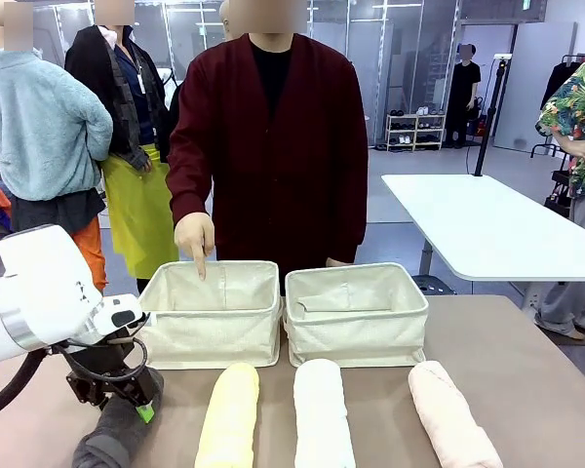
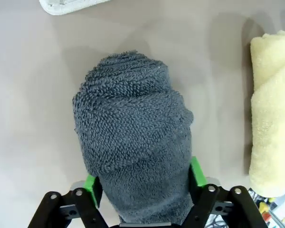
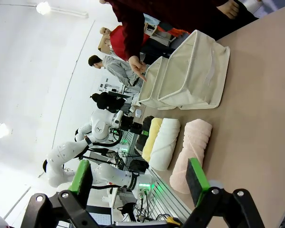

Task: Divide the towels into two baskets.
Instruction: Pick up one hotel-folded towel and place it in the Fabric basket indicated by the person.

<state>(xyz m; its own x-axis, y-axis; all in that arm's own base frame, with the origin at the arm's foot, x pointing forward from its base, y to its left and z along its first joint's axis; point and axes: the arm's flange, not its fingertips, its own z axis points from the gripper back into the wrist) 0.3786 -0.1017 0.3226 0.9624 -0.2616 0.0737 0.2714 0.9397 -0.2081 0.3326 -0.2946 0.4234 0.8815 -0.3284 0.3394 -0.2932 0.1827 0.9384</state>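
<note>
Front view: a brown table (image 1: 526,370) carries the left basket (image 1: 210,327) and right basket (image 1: 359,322) side by side at its far edge. A person's hand (image 1: 195,239) points into the left basket. Nearer lie the grey towel (image 1: 112,439), yellow towel (image 1: 229,419), white towel (image 1: 322,414) and pink towel (image 1: 453,414). A white table (image 1: 487,229) stands behind in an open room.

Left wrist view: the left gripper (image 2: 143,183) is clamped on the grey towel. The pale edge at the top is probably a basket.

Right wrist view: the right gripper (image 3: 138,175) has its jaws apart above the table.
</note>
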